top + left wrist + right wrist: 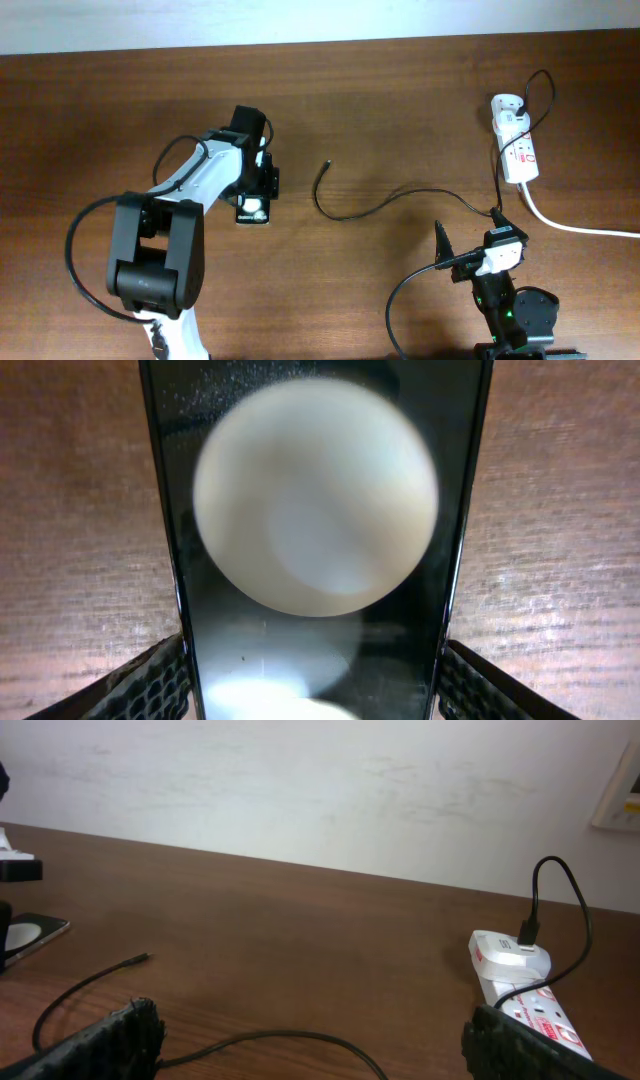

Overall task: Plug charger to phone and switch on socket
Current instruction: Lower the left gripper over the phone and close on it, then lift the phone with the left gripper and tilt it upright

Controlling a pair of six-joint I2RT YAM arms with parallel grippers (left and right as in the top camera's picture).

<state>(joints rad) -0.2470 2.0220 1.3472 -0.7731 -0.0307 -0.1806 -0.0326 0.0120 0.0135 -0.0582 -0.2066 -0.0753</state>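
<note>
The black phone [253, 210] lies on the wooden table, left of centre. My left gripper [256, 186] sits over it. In the left wrist view the glossy screen [318, 650] fills the gap between the fingers, which touch both long edges. The charger's thin black cable [380, 205] runs from its loose plug tip [327, 163] to the white adapter [507, 107] in the socket strip [522, 155]. My right gripper [470, 233] is open and empty, and the cable [270, 1036] passes on the table beyond its fingers. The phone's end [30, 932] shows in the right wrist view.
The thick white cord [570, 225] runs from the strip to the right edge. The table's far edge meets a white wall [300, 790]. The right arm's base [515, 310] stands at the front right.
</note>
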